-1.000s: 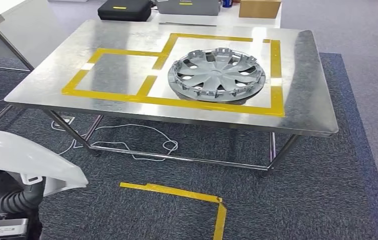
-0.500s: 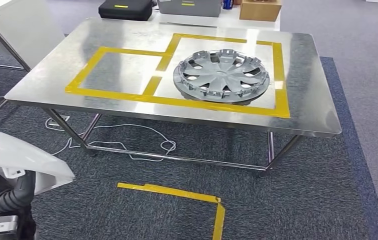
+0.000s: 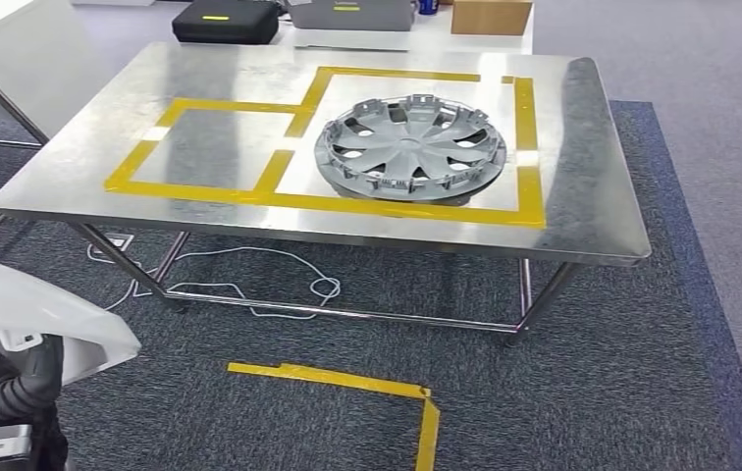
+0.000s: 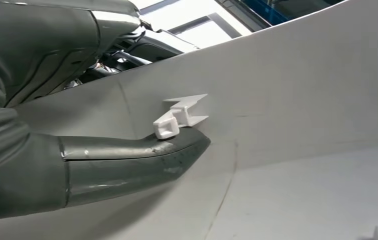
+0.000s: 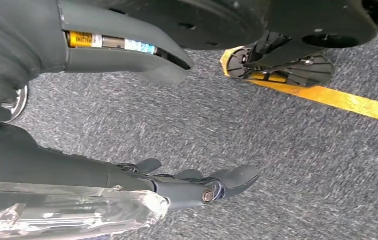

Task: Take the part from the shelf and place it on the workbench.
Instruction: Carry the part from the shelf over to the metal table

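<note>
A large white curved plastic part (image 3: 33, 314) sits at the lower left of the head view, above my left arm's ribbed cover (image 3: 9, 392). In the left wrist view my left hand (image 4: 127, 160) holds this white part (image 4: 302, 100), its thumb pressed on the inner surface just below a small white clip (image 4: 179, 117). The steel workbench (image 3: 603, 196) stands ahead, marked with yellow tape squares. A grey hubcap (image 3: 409, 147) lies in the right-hand square. My right hand (image 5: 197, 185) hangs over the carpet, fingers apart and holding nothing.
The left taped square (image 3: 200, 147) holds nothing. A black case (image 3: 215, 22), a grey box (image 3: 347, 14) and a cardboard box (image 3: 490, 16) sit on a table behind. White cables (image 3: 249, 285) lie under the bench. A yellow tape corner (image 3: 367, 383) marks the carpet.
The camera has shifted: the whole bench sits a little further left and lower in the picture than half a second ago. The white part stays in my left hand.
</note>
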`<state>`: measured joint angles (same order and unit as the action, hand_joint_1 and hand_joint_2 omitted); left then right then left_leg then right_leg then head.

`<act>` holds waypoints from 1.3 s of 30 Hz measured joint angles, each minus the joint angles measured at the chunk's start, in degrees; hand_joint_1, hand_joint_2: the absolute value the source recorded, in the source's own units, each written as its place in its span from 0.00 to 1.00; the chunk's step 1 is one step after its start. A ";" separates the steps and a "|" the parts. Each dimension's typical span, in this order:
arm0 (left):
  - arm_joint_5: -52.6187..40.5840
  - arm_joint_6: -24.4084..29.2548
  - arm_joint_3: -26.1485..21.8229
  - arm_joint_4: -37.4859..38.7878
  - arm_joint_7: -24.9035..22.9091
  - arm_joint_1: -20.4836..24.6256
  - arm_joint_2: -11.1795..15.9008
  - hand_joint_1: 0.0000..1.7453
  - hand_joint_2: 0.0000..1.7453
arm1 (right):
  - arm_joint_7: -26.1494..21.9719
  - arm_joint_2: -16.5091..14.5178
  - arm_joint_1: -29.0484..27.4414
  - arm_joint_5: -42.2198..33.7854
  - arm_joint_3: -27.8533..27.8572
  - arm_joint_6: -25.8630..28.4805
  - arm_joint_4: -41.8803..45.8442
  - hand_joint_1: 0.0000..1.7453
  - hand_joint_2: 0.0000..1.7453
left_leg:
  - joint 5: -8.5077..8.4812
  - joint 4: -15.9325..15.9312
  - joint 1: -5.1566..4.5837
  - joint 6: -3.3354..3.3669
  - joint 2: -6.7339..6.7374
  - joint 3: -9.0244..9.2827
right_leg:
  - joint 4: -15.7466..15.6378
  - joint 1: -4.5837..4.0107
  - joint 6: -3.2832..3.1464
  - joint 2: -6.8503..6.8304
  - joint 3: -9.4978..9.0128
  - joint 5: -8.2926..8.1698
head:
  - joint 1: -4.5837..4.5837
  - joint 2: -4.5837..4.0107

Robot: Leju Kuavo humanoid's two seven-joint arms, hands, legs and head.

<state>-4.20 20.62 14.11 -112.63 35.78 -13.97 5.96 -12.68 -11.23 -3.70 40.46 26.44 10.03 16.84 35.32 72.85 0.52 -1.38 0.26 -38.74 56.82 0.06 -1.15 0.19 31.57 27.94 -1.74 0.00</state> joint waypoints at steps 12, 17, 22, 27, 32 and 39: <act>-0.08 0.75 -0.45 -0.16 0.06 -0.11 -0.32 1.00 1.00 | 0.00 0.02 0.29 0.07 -0.02 0.09 -0.36 0.00 1.00 | -7.48 -15.45 0.04 2.74 0.00 6.92 | 6.20 -0.18 2.76 0.27 2.34 4.20 | -0.33 0.00; -0.09 0.90 -0.47 -0.17 0.07 -0.36 -0.45 1.00 1.00 | 0.02 0.03 0.13 0.08 -0.02 0.09 -0.48 0.00 1.00 | -6.25 -15.42 -0.04 3.05 -0.04 8.28 | 15.63 0.08 3.14 0.23 9.30 4.62 | -0.45 0.00; -0.09 0.98 -0.47 -0.20 0.07 -0.41 -0.55 1.00 1.00 | 0.01 0.07 0.29 0.13 -0.02 0.09 -0.55 0.00 1.00 | -4.40 -15.42 -0.32 1.79 -0.06 10.06 | 2.23 -0.21 1.95 -0.09 2.87 -0.73 | -0.24 0.00; -0.09 0.98 -0.50 -0.33 0.07 -0.40 -0.55 1.00 1.00 | 0.01 0.07 0.14 0.21 -0.02 0.10 -0.57 0.00 1.00 | -1.65 -11.23 -0.11 0.42 -0.08 8.68 | 1.08 0.04 0.29 0.04 1.12 0.23 | 0.36 0.00; -0.09 0.99 -0.51 -0.33 0.07 -0.54 -0.55 1.00 1.00 | 0.02 0.07 0.12 0.21 -0.02 0.13 -0.60 0.00 1.00 | -1.57 -0.51 -0.10 0.33 -0.09 0.34 | 1.00 -0.17 -0.09 0.28 -1.56 2.41 | 0.50 0.00; -0.08 1.09 -0.49 -0.40 0.21 -0.39 -0.59 1.00 1.00 | -0.29 0.09 0.44 0.26 -0.02 0.15 -0.85 0.00 1.00 | -7.34 -13.87 -0.77 2.34 -0.27 5.12 | 0.87 -0.18 1.87 0.43 -4.64 5.15 | 0.46 0.00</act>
<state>-4.28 21.70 13.62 -113.03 35.99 -14.36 5.38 -12.97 -11.14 -3.26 40.72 26.43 10.19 15.98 27.98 58.98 -0.24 0.96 -0.02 -33.62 57.69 -0.12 0.72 0.62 26.93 33.09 -1.28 0.00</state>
